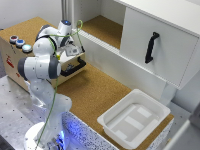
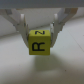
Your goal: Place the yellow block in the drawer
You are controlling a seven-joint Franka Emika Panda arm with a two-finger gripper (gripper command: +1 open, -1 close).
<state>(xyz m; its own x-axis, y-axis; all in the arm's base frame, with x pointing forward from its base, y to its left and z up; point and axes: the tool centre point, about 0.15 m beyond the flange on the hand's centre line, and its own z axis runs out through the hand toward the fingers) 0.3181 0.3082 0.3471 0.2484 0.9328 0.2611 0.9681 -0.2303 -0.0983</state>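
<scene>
In the wrist view the yellow block [image 2: 39, 44], a small cube with black letters R and Z, is pinched between my two fingers [image 2: 20, 22] and hangs above a pale blurred surface. My gripper [image 2: 39, 36] is shut on it. In the exterior view my gripper [image 1: 76, 50] sits just above the drawer [image 1: 70, 75], whose black bar handle [image 1: 75, 66] juts out of the cork-topped wooden box [image 1: 25, 27]. My arm hides most of the drawer's inside, and the block shows as a small yellow spot in that view.
Three round coloured buttons [image 1: 19, 42] sit on the box top. A big white cabinet door with a black handle [image 1: 151, 47] stands at the exterior view's right. A white plastic bin [image 1: 134, 117] lies on the cork counter [image 1: 95, 92] at the front.
</scene>
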